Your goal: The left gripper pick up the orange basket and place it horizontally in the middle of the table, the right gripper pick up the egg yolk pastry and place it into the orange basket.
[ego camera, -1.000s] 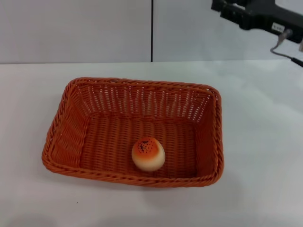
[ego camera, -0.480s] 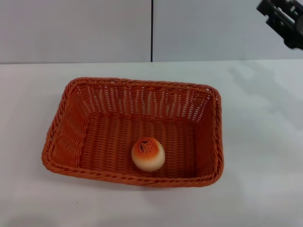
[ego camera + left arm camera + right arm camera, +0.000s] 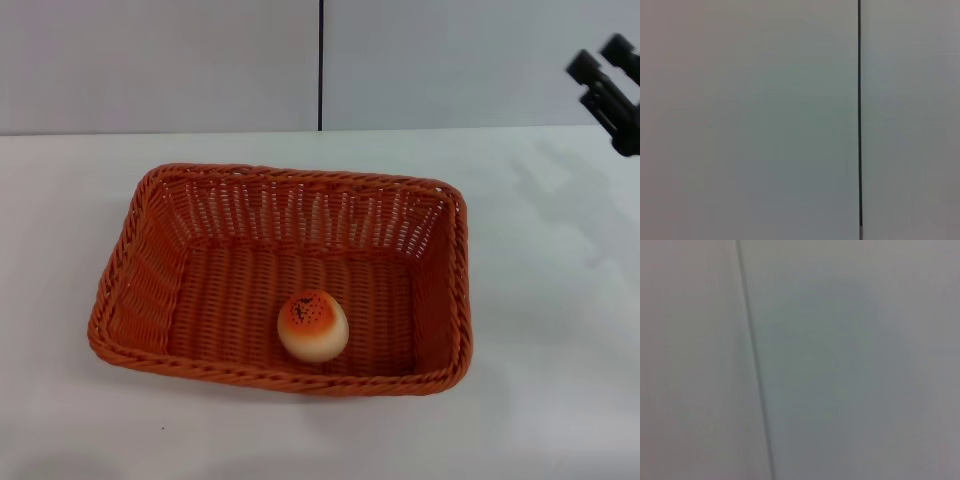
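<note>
The plain white flat table (image 3: 560,330) filled the head view, and on it, about in the middle, sat the large rectangular orange-brown woven wicker basket (image 3: 150,270), long side running across, resting flat on its base with its braided rim up. So that part looked done: the basket lay horizontal and central, with nothing holding it. Behind the table stood a pale grey wall (image 3: 160,60) split by a thin dark vertical seam (image 3: 321,60), and that wall and seam were all either wrist view offered, so neither wrist camera helped with the work below. Up at the far right edge of the head view hung the right gripper (image 3: 608,85), just its dark angular black parts showing against the wall, well apart from the basket and high off the table; its jaws were partly apart. The left gripper was nowhere to be seen, so nothing could be said of its jaws. And down in the basket, on the woven floor near the front wall and a little right of centre, sat the small round cream-coloured egg yolk pastry (image 3: 313,326), glossy orange-brown top with dark specks facing up, free of any grip. By my reading both placements were complete, with nothing left but for the arms to park.
</note>
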### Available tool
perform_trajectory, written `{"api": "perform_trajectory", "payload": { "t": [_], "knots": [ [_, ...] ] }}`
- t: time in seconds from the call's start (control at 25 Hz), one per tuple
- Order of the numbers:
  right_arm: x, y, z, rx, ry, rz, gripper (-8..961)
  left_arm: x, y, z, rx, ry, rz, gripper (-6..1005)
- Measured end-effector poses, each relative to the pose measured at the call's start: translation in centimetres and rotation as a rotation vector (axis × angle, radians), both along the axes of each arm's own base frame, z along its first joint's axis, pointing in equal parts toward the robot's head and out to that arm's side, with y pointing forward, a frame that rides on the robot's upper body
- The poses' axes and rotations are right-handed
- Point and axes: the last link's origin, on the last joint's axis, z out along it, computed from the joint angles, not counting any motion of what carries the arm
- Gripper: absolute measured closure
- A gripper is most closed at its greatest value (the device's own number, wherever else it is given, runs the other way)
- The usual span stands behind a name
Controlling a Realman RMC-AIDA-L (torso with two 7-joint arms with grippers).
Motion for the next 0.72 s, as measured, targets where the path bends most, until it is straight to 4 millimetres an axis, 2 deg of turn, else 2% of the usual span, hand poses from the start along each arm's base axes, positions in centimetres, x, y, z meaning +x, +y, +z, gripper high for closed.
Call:
{"api": "perform_trajectory", "payload": {
  "t": [0.08, 0.48, 0.72],
  "knots": [
    [0.3, -0.5, 0.2, 0.056, -0.026, 0.009, 413, 0.1, -0.1, 0.0, 0.005, -0.003, -0.006, 345],
    [1.3, -0.6, -0.2, 0.043, -0.062, -0.045, 413, 0.7, 0.1, -0.6, 0.002, -0.036, -0.033, 345],
    [1.3, -0.5, 0.1, 0.058, -0.053, -0.047, 413, 1.1, -0.2, -1.1, -0.016, -0.042, -0.053, 345]
  ]
}}
